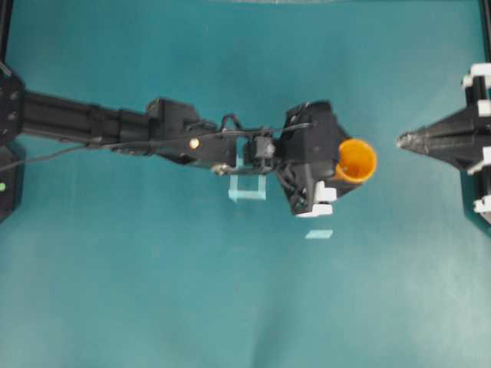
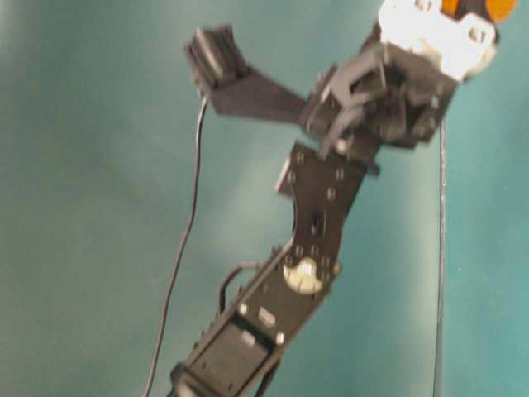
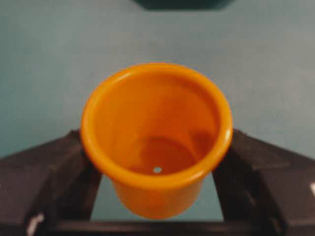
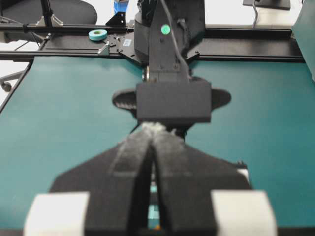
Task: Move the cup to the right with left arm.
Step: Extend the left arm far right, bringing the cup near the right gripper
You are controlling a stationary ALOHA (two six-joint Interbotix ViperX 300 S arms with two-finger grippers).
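The orange cup stands between the fingers of my left gripper, right of the table's middle. In the left wrist view the cup fills the centre, its mouth facing the camera. The dark fingers press its sides just under the rim, so the left gripper is shut on it. At table level only a sliver of the cup shows above the left arm. My right gripper points at the cup from the right edge, apart from it, shut and empty, its tips together.
Two pale tape marks lie on the teal table: one under the left arm's wrist, one just in front of the left gripper. A tape roll sits on the black frame beyond the table's far edge.
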